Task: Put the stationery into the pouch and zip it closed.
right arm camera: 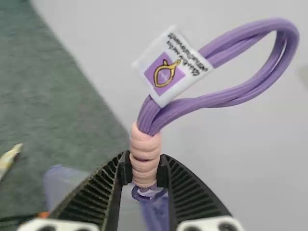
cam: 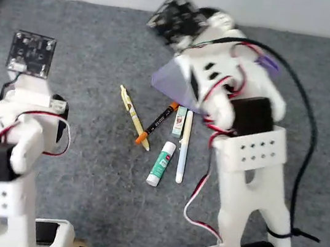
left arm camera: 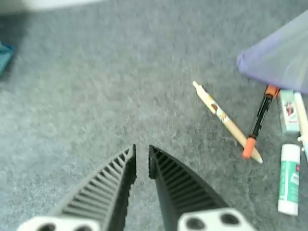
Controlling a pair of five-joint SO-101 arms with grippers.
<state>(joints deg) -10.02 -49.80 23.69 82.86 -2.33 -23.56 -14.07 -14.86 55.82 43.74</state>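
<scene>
Five stationery pieces, glue stick [cam: 161, 163] included, lie loose mid-table in the high view. The pouch [cam: 173, 78] hangs lifted at their 12 o'clock.

Left wrist view: the left gripper [left arm camera: 142, 154] hovers nearly closed and empty.

Right wrist view: the right gripper [right arm camera: 144, 168] pinches the pouch's pull cord [right arm camera: 144, 149]. The ridged wrap could slip free and drop the pouch.

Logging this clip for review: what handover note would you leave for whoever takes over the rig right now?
Left hand: shut, empty, over the bare grey mat, off to the side of the stationery.
Right hand: shut on the zip pull, raised off the mat.
Pouch: under the right arm, just beyond the stationery.
Outside the pouch, on the mat: cream pen, orange-capped marker, small green packet, white pen, glue stick.
Done: pull grasped. Left: load all five, zip closed.
</scene>
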